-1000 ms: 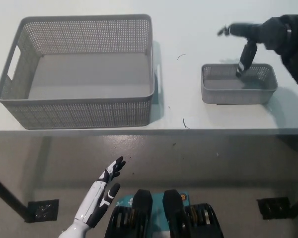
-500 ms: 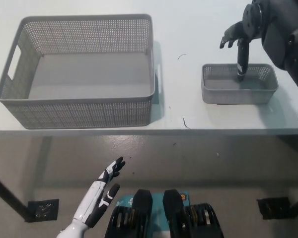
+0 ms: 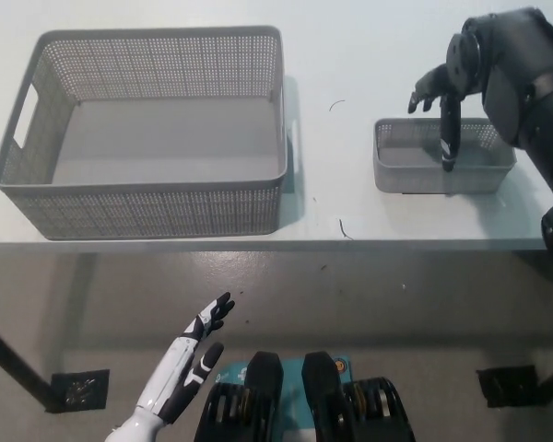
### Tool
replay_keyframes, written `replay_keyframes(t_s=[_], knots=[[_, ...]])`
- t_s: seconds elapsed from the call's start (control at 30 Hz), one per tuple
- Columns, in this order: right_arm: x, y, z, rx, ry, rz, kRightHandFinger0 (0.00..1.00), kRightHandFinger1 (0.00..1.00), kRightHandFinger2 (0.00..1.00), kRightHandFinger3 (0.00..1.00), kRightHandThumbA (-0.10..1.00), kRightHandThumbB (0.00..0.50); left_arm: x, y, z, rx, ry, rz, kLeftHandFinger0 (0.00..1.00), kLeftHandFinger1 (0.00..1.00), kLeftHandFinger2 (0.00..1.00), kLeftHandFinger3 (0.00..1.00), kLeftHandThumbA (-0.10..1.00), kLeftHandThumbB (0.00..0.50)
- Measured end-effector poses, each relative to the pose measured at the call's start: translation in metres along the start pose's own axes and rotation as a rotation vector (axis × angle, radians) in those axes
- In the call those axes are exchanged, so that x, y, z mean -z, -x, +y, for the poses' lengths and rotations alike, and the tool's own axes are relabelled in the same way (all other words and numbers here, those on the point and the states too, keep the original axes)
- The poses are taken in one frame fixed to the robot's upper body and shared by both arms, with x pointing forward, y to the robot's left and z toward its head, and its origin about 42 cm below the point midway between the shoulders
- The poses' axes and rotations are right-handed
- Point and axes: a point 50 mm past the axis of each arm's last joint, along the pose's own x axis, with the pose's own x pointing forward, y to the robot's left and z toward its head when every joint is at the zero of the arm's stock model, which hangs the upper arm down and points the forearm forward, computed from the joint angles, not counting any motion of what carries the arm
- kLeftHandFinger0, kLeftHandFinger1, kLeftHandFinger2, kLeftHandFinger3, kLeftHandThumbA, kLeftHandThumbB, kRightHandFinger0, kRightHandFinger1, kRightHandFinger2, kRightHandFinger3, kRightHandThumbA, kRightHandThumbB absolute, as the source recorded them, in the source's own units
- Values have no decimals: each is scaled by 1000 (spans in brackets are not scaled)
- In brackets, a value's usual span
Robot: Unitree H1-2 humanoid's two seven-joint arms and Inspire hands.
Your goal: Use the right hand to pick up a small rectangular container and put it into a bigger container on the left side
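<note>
While my right hand (image 3: 440, 101) hangs over the small bin (image 3: 443, 157) at the desk's (image 3: 350, 55) right side, I see one finger pointing down above it and the others spread above the far rim, gripping nothing. The big basket (image 3: 152, 129) sits well apart on the left. My left hand (image 3: 189, 354) is held in front of the desk edge, fingers apart and holding nothing.

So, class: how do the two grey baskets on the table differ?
The big basket on the left is much larger and deeper than the small basket on the right. The big basket sits untouched; the right hand holds a finger above the small basket. Both are grey, perforated, rectangular and empty.
</note>
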Motion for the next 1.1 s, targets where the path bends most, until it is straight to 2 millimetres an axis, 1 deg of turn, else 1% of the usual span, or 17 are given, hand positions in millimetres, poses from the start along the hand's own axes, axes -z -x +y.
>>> replay_keyframes(t_s=[0.07,0.2,0.33,0.47,0.6,0.73,0.77,0.8,0.83,0.87,0.9,0.93,0.97,1.0,1.03,1.07,1.1], knots=[[1,-3,4,5,-11,0,1000,1000,1000,1000,1000,394,0,0,0,0,-1,0,1000,1000,1000,1000,1000,351],[2,-7,8,19,-15,7,1000,1000,1000,1000,1000,402,0,0,0,1,-1,0,1000,1000,1000,1000,1000,348],[1,-20,24,39,-5,17,1000,1000,1000,1000,1000,406,0,1,0,1,0,2,1000,1000,1000,1000,1000,350],[2,-25,30,54,-36,12,1000,1000,1000,1000,1000,380,1,4,-1,1,2,8,1000,1000,1000,1000,1000,348],[1,-29,35,64,-52,12,1000,1000,1000,1000,1000,393,3,7,-2,1,5,16,1000,1000,1000,1000,1000,343],[2,-33,41,89,-79,10,1000,1000,1000,1000,1000,348,4,11,-3,1,8,25,1000,1000,1000,1000,1000,346],[2,-34,42,93,-81,9,1000,1000,1000,1000,1000,349,4,11,-3,1,9,25,1000,1000,1000,1000,1000,345],[3,-39,48,109,-85,8,1000,1000,1000,1000,1000,342,4,11,-3,1,10,24,1000,1000,1000,1000,1000,344],[3,-41,52,121,-90,6,953,1000,1000,1000,564,222,4,11,-3,0,10,24,1000,1000,1000,1000,1000,327],[3,-43,54,139,-96,4,758,843,930,1000,298,147,4,11,-3,0,10,26,1000,1000,1000,1000,1000,326],[3,-43,54,167,-96,3,728,864,944,1000,77,193,5,11,-3,0,10,27,1000,1000,1000,1000,1000,327],[3,-44,54,184,-95,3,774,880,937,993,24,197,5,11,-3,1,11,27,1000,1000,1000,1000,1000,327],[3,-45,55,201,-94,2,973,1000,1000,898,-31,214,5,11,-3,1,11,27,1000,1000,1000,1000,1000,329],[4,-46,56,217,-93,2,840,860,878,771,-97,220,5,11,-3,1,11,28,1000,1000,1000,1000,1000,331],[4,-46,57,233,-93,2,668,676,682,663,-100,216,5,11,-3,1,11,29,1000,1000,1000,1000,1000,329],[4,-47,57,249,-93,1,577,615,635,627,-100,218,5,11,-3,1,11,30,1000,1000,1000,1000,1000,327],[4,-47,57,269,-92,-1,403,471,519,576,-100,209,5,11,-3,1,11,30,1000,1000,1000,1000,1000,325]])
